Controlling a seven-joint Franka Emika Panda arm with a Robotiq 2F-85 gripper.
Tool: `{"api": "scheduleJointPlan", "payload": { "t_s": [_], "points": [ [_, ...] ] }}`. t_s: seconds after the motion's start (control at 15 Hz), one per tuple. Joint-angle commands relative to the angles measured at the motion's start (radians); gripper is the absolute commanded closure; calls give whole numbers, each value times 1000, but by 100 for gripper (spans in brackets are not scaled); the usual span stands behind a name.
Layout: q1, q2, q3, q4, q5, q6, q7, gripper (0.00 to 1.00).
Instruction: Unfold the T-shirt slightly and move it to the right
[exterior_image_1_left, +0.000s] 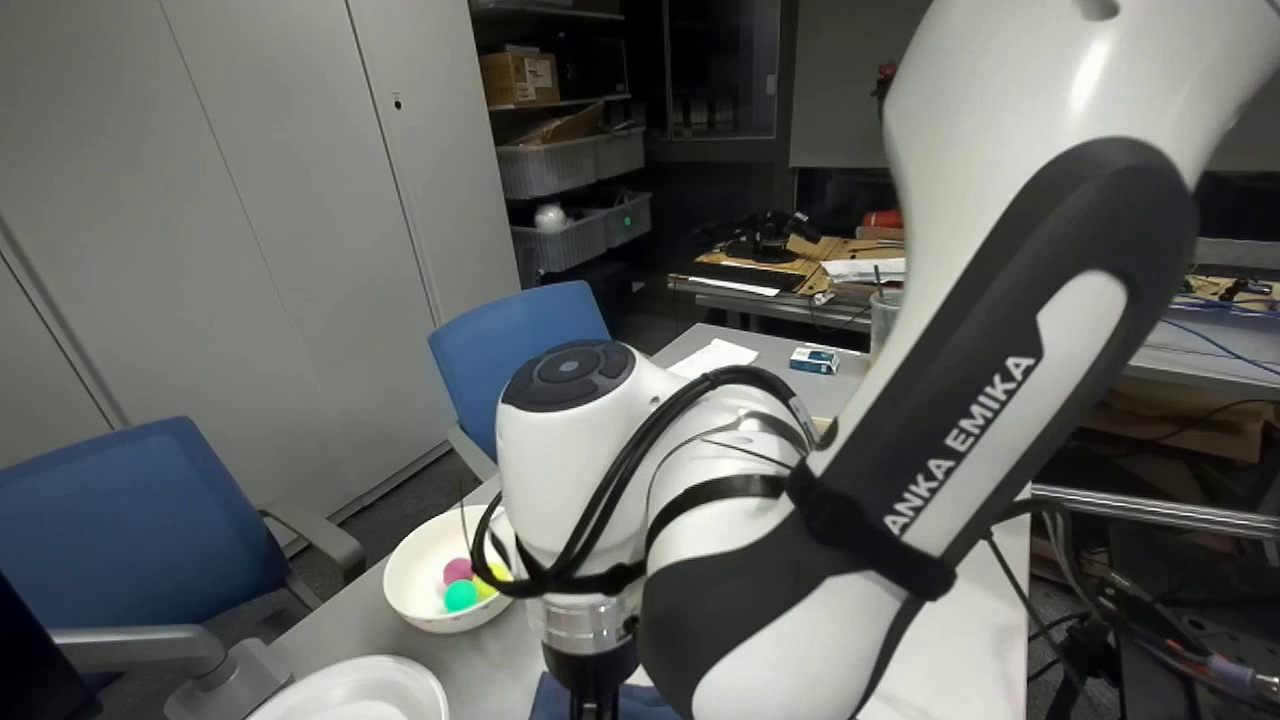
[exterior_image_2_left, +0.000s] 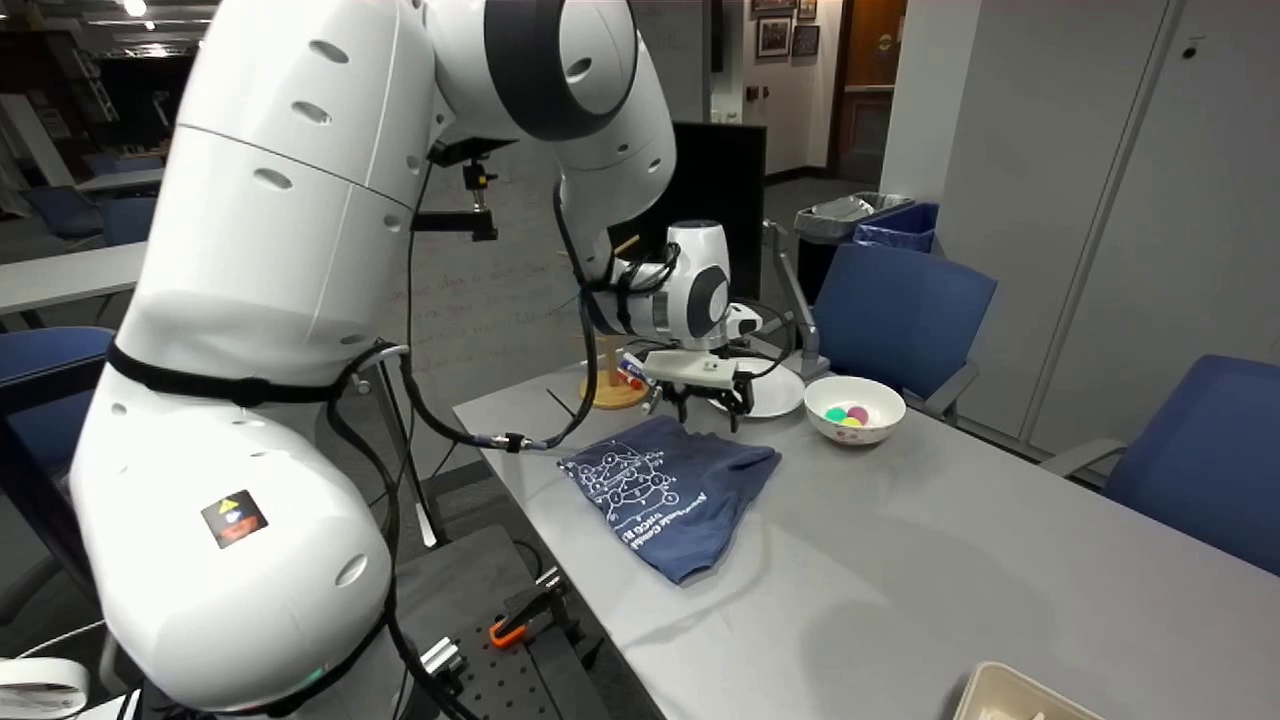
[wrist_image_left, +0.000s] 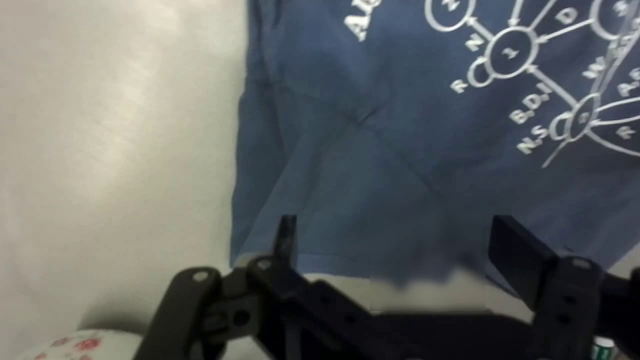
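One T-shirt (exterior_image_2_left: 695, 480) lies on the tabletop (exterior_image_2_left: 900, 560); one end effector (wrist_image_left: 394, 222), jaws apart, hangs at the T-shirt's far edge; nearby, one bowl (exterior_image_2_left: 852, 435) holds three balls (exterior_image_2_left: 858, 412).

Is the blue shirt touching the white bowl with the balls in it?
Apart: in an exterior view, a strip of gray tabletop shows between the shirt and the bowl.
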Motion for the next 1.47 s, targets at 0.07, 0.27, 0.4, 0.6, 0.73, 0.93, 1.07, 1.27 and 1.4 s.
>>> {"api": "scheduleJointPlan", "payload": {
  "t_s": [0.07,0.27,0.4,0.6,0.73,0.93,1.07,1.27,1.4],
  "points": [
    [-71,-80,117,-95,192,-56,-56,0],
    [-87,-61,149,-136,277,-13,-70,0],
    [-91,-32,156,-163,320,18,-68,0],
    [-90,18,153,-199,349,70,-58,0],
    [-81,53,144,-214,344,108,-48,0],
    [-70,103,132,-223,322,176,-41,0],
    [-78,135,136,-219,323,216,-41,0],
    [-63,135,101,-242,297,235,-34,0],
    [-54,118,66,-271,278,232,-26,0]
  ]
}}
